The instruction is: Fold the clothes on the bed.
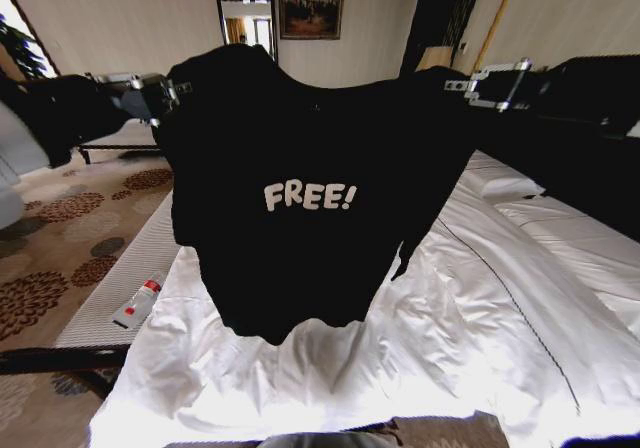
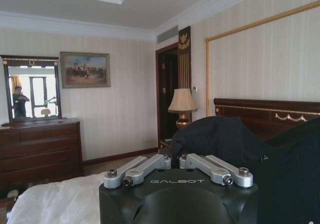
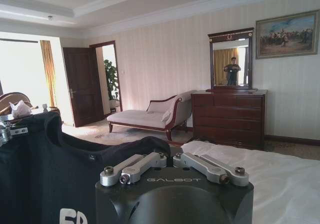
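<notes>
**T-shirt held up over the bed**

The T-shirt (image 1: 300, 188) hung in the air between both hands, spread wide with its "FREE!" lettering facing the head camera and reading upright. The left hand (image 1: 172, 92) was pinched closed on one shoulder, the right hand (image 1: 462, 85) pinched closed on the other. In the wrist views each hand's fingers (image 2: 145, 167) (image 3: 145, 166) met on black cloth. The collar sat uppermost; the shirt's long axis ran straight down, the hem pointing at the white duvet of the bed (image 1: 480, 318) without touching it. A small tube (image 1: 138, 302) lay on the bench by the bed's left edge.
</notes>
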`<state>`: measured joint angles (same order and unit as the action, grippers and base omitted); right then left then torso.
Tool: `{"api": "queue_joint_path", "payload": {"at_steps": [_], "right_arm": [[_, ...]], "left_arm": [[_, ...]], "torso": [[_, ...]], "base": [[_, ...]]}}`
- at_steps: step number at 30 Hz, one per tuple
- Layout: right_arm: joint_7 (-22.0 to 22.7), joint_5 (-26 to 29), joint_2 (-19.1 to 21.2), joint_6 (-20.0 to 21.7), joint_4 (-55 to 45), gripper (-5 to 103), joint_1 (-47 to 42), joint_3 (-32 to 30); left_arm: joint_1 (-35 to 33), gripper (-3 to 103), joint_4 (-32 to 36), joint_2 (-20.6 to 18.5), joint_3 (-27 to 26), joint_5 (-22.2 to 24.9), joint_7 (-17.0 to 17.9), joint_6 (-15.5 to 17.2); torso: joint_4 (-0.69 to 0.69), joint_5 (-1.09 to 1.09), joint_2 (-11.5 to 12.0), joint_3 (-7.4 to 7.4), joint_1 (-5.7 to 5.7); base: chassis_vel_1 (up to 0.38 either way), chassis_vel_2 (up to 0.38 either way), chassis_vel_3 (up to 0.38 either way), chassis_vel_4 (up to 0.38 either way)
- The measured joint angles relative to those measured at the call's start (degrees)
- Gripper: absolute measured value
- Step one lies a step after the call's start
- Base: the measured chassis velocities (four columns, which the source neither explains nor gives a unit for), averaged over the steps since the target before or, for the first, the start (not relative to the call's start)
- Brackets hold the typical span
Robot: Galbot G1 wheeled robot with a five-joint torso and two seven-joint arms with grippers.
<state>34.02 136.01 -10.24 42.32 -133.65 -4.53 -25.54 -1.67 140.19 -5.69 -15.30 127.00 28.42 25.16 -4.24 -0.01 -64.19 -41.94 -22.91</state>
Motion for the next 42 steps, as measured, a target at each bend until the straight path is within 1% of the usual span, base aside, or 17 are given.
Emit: {"api": "queue_joint_path", "payload": {"at_steps": [3,9,11,12,13,15,17,18,19,22,23,27,28,32,34,37,42], "right_arm": [[1.7,1.4,1.0,0.0,-2.1,1,-0.4,0.1],[4.3,1.1,-0.2,-0.1,-3.7,1,-2.0,1.5],[5.7,-2.2,-2.8,-0.1,-3.8,1,-4.3,3.9],[6.0,-5.5,-5.0,-0.1,-3.3,1,-5.9,5.9],[6.0,-5.5,-5.0,-0.1,-3.3,1,-5.9,5.9],[5.9,-12.5,-9.4,-0.1,-0.9,1,-8.1,10.7],[4.8,-21.2,-14.0,-0.1,3.1,1,-9.8,16.0],[3.7,-25.3,-15.8,-0.1,5.2,1,-10.4,18.1],[3.7,-25.3,-15.8,-0.1,5.2,1,-10.4,18.1],[1.0,-33.9,-20.5,-0.1,12.0,1,-11.1,23.6],[1.0,-33.9,-20.5,-0.1,12.0,1,-11.1,23.6],[-1.7,-43.5,-27.6,-0.9,23.4,1,-9.4,30.6],[-1.7,-43.5,-27.6,-0.9,23.4,1,-9.4,30.6],[-6.5,-53.9,-32.1,-4.0,32.0,1,-8.1,35.8],[-7.6,-55.5,-33.1,-4.6,33.9,1,-8.0,36.6],[-13.0,-61.6,-36.5,-7.3,41.7,1,-7.7,38.7],[-16.1,-65.7,-40.3,-10.5,49.6,1,-6.7,40.2]], "left_arm": [[1.8,2,0.6,-1.8,1.0,3.2,2.0,2.8],[0.2,2,1.1,-0.1,2.9,2.3,5.6,4.4],[-2.1,2,1.6,3.6,4.3,-0.7,7.6,4.6],[-4.0,2,1.6,7.1,5.1,-3.5,9.5,5.0],[-4.0,2,1.6,7.1,5.1,-3.5,9.5,5.0],[-8.2,2,0.6,13.2,6.7,-9.9,11.9,5.3],[-11.0,2,-1.7,18.9,11.4,-18.2,13.0,5.3],[-12.1,2,-3.2,21.3,13.6,-22.3,13.1,5.3],[-12.1,2,-3.2,21.3,13.6,-22.3,13.1,5.3],[-16.1,2,-8.9,27.6,18.4,-31.7,12.2,5.1],[-16.1,2,-8.9,27.6,18.4,-31.7,12.2,5.1],[-16.0,2,-19.4,36.3,25.4,-39.7,10.2,4.3],[-16.0,2,-19.4,36.3,25.4,-39.7,10.2,4.3],[-14.2,2,-28.2,42.6,29.7,-44.4,7.7,4.2],[-13.9,2,-30.1,43.7,30.4,-45.5,6.8,4.2],[-13.8,2,-35.6,46.3,31.1,-48.5,4.2,4.5],[-13.9,2,-41.0,48.0,30.3,-50.1,1.5,4.9]], "torso": [[0.01,-0.01,0.0,-0.02,-0.04],[-0.02,0.02,0.0,-0.01,-0.03],[-0.02,0.01,0.0,-0.01,-0.02],[-0.02,0.00,0.0,-0.01,-0.02],[-0.02,0.00,0.0,-0.01,-0.02],[-0.03,-0.02,0.0,-0.03,-0.03],[-0.01,0.02,0.0,-0.04,-0.07],[-0.01,0.03,0.0,-0.05,-0.08],[-0.01,0.03,0.0,-0.05,-0.08],[-0.03,0.00,0.0,-0.05,-0.09],[-0.03,0.00,0.0,-0.05,-0.09],[0.00,-0.01,0.0,-0.03,-0.03],[0.00,-0.01,0.0,-0.03,-0.03],[-0.04,0.00,0.0,-0.04,-0.06],[-0.04,0.02,0.0,-0.04,-0.06],[-0.03,0.02,0.0,-0.04,-0.05],[0.00,0.01,0.0,-0.02,-0.03]], "base": [[0.000,0.000,0.000,0.000],[0.000,0.000,0.000,0.000],[0.000,0.000,0.000,0.000],[0.000,0.000,0.000,0.000],[0.000,0.000,0.000,0.000],[0.000,0.000,0.000,0.000],[0.000,0.000,0.000,0.000],[0.000,0.000,0.000,0.000],[0.000,0.000,0.000,0.000],[0.000,0.000,0.000,0.000],[0.000,0.000,0.000,0.000],[0.000,0.000,0.000,0.000],[0.000,0.000,0.000,0.000],[0.000,0.000,0.000,0.000],[0.000,0.000,0.000,0.000],[0.000,0.000,0.000,0.000],[0.000,0.000,0.000,0.000]]}}
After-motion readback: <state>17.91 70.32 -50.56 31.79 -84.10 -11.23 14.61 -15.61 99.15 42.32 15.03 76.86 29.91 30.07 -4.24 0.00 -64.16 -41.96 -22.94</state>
